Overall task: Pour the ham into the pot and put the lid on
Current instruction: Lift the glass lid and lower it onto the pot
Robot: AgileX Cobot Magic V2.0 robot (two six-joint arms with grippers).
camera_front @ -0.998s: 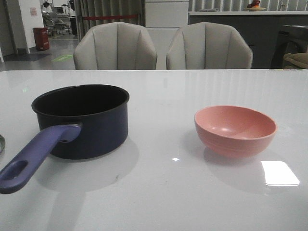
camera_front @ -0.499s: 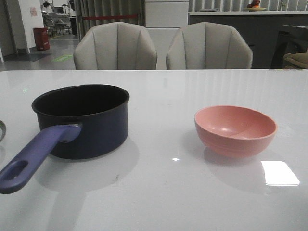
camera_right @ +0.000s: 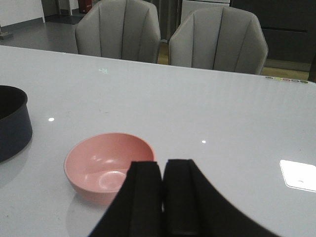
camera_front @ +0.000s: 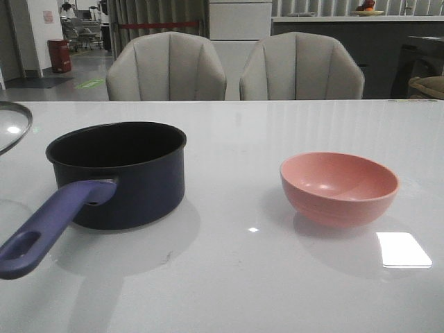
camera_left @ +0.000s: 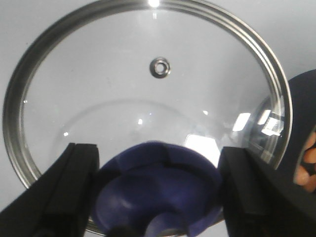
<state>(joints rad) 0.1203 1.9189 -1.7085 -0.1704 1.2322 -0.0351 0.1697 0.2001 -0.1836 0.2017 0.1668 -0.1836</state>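
The glass lid (camera_left: 123, 84) hangs off the table with my left gripper (camera_left: 159, 168) shut on its purple-blue knob (camera_left: 158, 190). Only the lid's rim (camera_front: 12, 128) shows in the front view, at the far left, raised beside the pot (camera_front: 118, 173). The navy pot stands uncovered, its long handle (camera_front: 48, 225) pointing to the front left. Orange-pink ham slices (camera_left: 309, 160) show inside the pot's dark wall (camera_left: 302, 108) at the edge of the left wrist view. My right gripper (camera_right: 162, 165) is shut and holds nothing, hovering by the pink bowl (camera_right: 108, 165).
The pink bowl (camera_front: 338, 187) stands empty on the right of the white table (camera_front: 236, 277). Two grey chairs (camera_front: 166, 68) stand behind the table's far edge. Neither arm shows in the front view.
The lid has risen at the left edge of the front view, from a low sliver near the table to well above it. Pot and bowl have not moved.
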